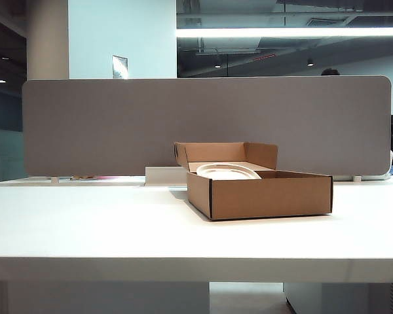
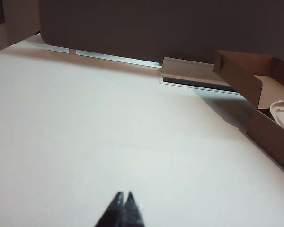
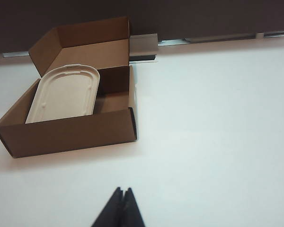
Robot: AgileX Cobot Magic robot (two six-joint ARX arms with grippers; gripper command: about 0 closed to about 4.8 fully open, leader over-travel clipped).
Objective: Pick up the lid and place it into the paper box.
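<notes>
Low brown corrugated paper box point(image 3: 71, 127) — holds the off-white moulded-fibre lid point(image 3: 65, 94), leaning on its inner wall; placement judged complete. Left gripper point(image 2: 124, 196) and right gripper point(image 3: 123, 191): fingers pinched together, empty, well clear of box. Behind box: grey partition panel point(image 1: 206, 124) — nothing obstructs.

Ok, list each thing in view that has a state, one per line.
lid: inside the box, lying tilted, one end propped up on the box's wall.
box: open, flaps upright along the far edge, resting on the table.
left gripper: shut, empty, above bare table, clear of the box.
right gripper: shut, empty, above bare table, clear of the box.
</notes>
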